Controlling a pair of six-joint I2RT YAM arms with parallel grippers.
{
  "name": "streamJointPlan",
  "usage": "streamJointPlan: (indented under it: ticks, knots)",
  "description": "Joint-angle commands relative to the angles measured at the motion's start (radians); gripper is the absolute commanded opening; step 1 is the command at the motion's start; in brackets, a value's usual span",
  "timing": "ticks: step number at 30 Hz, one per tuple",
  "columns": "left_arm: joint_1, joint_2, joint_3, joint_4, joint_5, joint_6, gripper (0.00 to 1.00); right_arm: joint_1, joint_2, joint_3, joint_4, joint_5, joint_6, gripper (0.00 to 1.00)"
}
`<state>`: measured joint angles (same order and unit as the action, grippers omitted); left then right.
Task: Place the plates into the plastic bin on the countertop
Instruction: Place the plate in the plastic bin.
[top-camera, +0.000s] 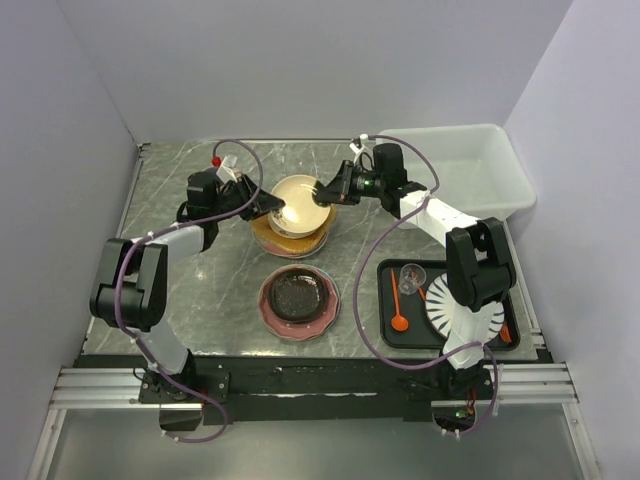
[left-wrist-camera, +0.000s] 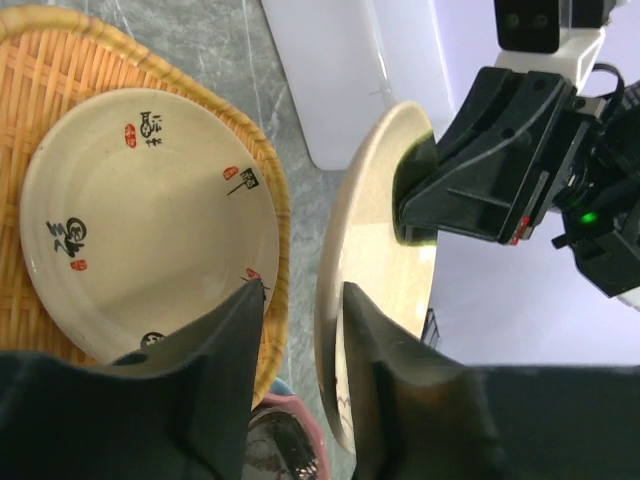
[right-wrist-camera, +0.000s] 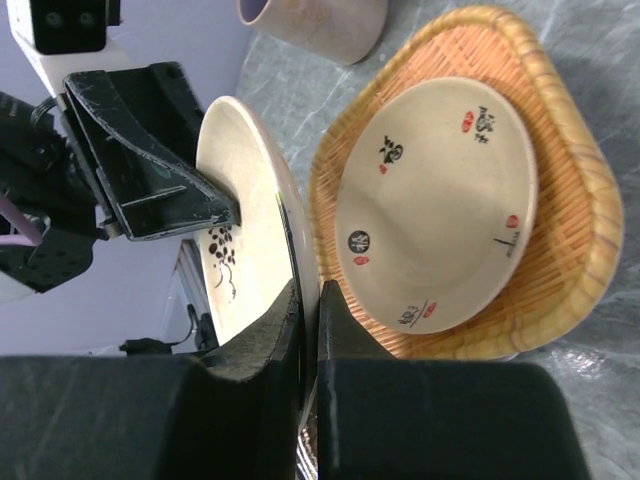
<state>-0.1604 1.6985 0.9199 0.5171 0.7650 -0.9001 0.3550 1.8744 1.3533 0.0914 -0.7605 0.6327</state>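
Plate (right-wrist-camera: 250, 170) upright within right pincer (right-wrist-camera: 308, 292)

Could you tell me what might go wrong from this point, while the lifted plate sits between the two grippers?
1. The right gripper pinches only the rim of the tilted cream plate, so the plate may swing or slip onto the printed cream plate below.
2. The left gripper has its fingers parted around the same rim. Carrying the plate toward the plastic bin too early could snag it.
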Motion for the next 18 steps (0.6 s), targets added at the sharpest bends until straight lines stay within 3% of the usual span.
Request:
streamJointPlan:
  ticks: [1,3,9,15,18]
  knots:
    - [-0.002,-0.048,0.005,-0.032,-0.030,0.052,0.48,0.009,-0.046,0.009,0.053,-0.057,0.025,0.00]
    - [-0.002,-0.053,0.007,-0.045,-0.041,0.062,0.61,0.010,-0.047,0.007,0.056,-0.054,0.028,0.00]
    - [-0.002,-0.095,-0.001,-0.101,-0.099,0.104,0.84,0.010,-0.055,0.003,0.048,-0.049,0.024,0.00]
    - [-0.002,-0.145,-0.004,-0.149,-0.148,0.138,0.99,0.010,-0.057,0.007,0.039,-0.039,0.021,0.00]
    - [-0.002,-0.160,-0.003,-0.160,-0.161,0.147,0.99,0.010,-0.055,0.010,0.031,-0.034,0.016,0.00]
